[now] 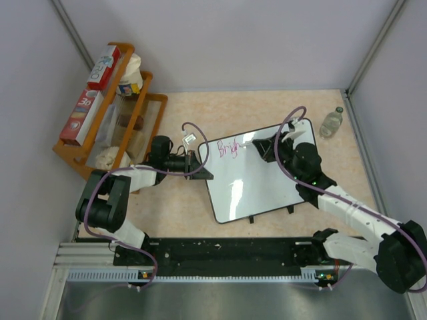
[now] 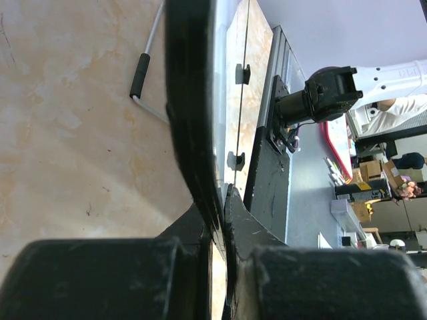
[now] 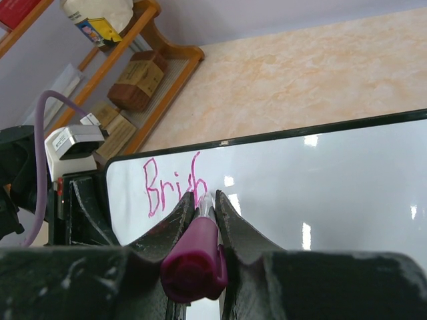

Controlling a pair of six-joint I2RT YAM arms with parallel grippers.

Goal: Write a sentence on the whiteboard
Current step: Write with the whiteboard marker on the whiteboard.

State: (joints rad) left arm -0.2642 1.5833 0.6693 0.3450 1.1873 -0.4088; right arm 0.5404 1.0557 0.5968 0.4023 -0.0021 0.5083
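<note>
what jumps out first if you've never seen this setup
The pink writing, "Brigh" so far, sits at the far left corner of the glossy whiteboard mid-table. The right fingers pinch a magenta marker with its tip at the last letter, while the left fingers clamp the board's left edge.

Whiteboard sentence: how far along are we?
Done: pink "Brigh" at the whiteboard's far left. In hand: right gripper, jaws shut on the marker, tip by the last letter; left gripper clamps the board's edge. Left: remaining words; most of the board is blank.
</note>
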